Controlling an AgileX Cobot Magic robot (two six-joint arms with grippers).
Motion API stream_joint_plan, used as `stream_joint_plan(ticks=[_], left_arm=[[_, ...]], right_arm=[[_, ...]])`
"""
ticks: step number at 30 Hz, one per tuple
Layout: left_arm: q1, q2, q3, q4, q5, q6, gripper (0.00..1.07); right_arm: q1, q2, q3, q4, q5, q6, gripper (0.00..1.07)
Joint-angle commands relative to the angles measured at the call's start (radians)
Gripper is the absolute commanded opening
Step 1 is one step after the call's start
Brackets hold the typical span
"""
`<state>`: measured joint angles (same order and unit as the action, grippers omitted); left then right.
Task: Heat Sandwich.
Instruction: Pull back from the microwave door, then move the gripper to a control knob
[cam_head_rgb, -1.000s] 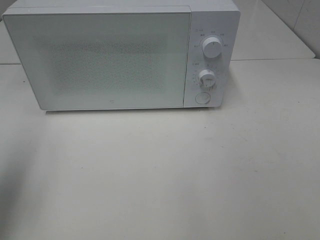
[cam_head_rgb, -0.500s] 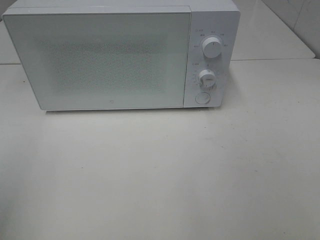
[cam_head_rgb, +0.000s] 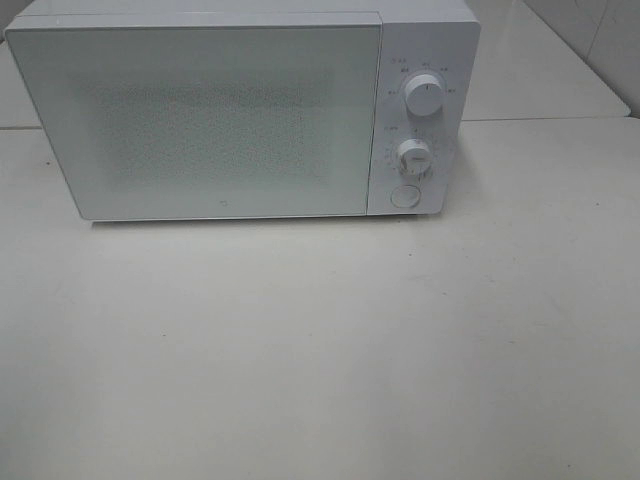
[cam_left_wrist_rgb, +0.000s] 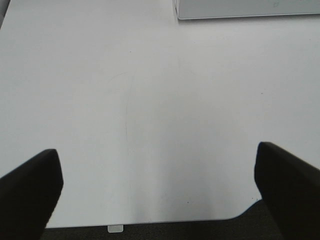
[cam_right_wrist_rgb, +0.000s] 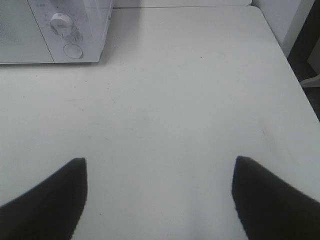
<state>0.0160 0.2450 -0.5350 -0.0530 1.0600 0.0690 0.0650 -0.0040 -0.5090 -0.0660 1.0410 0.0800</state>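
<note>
A white microwave (cam_head_rgb: 240, 110) stands at the back of the table with its door (cam_head_rgb: 200, 120) shut. It has two round knobs (cam_head_rgb: 424, 98) and a round button (cam_head_rgb: 404, 196) on its right panel. The sandwich and its pink plate are out of view. My left gripper (cam_left_wrist_rgb: 160, 195) is open and empty over the bare table, with a corner of the microwave (cam_left_wrist_rgb: 245, 9) far ahead. My right gripper (cam_right_wrist_rgb: 159, 200) is open and empty, with the microwave's panel (cam_right_wrist_rgb: 67, 30) ahead of it. Neither gripper shows in the exterior high view.
The white table (cam_head_rgb: 320, 350) runs in front of the microwave. Its edge shows near my left gripper (cam_left_wrist_rgb: 150, 224) and along one side in the right wrist view (cam_right_wrist_rgb: 295, 75). A seam to a second table (cam_head_rgb: 540, 119) lies behind at the right.
</note>
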Motion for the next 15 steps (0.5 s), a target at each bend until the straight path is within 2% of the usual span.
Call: stream_joint_plan(ticks=[1,15], left_arm=[[-0.001,-0.067,0.037,-0.002,-0.021,-0.008,1.01],[-0.001,-0.274,0.04,-0.004,-0.021,-0.008,1.01]], right_arm=[[-0.005,-0.026,0.003,0.001,-0.004,-0.012,0.76],[-0.005,-0.026,0.003,0.001,-0.004,-0.012,0.76]])
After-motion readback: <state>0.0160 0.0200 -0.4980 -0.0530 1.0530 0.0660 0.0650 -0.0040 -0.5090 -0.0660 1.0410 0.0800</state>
